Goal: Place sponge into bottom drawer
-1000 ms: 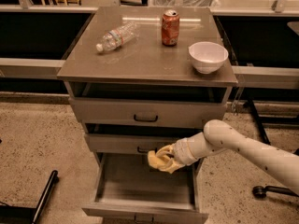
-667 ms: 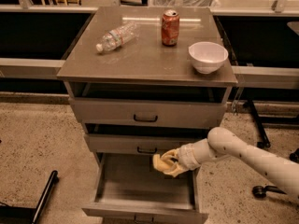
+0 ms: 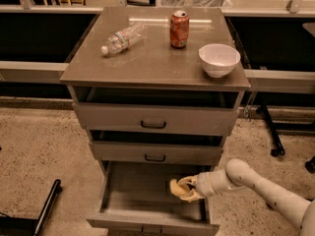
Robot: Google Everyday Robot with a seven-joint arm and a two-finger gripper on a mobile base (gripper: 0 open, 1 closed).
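Note:
The grey cabinet's bottom drawer (image 3: pixel 123 210) is pulled open at the lower middle of the camera view. My gripper (image 3: pixel 186 189) reaches in from the right on a white arm and sits inside the drawer's right part. It is shut on the pale yellow sponge (image 3: pixel 178 190), which hangs low over the drawer floor. Whether the sponge touches the floor cannot be told.
The two shallower drawers with black handles (image 3: pixel 153 125) sit just above the gripper. On the cabinet top lie a plastic bottle (image 3: pixel 123 38), a red soda can (image 3: pixel 179 29) and a white bowl (image 3: pixel 219 59). A black pole (image 3: pixel 47 208) lies on the floor at left.
My gripper with the sponge has moved down and slightly right, from the middle drawer's front into the open bottom drawer.

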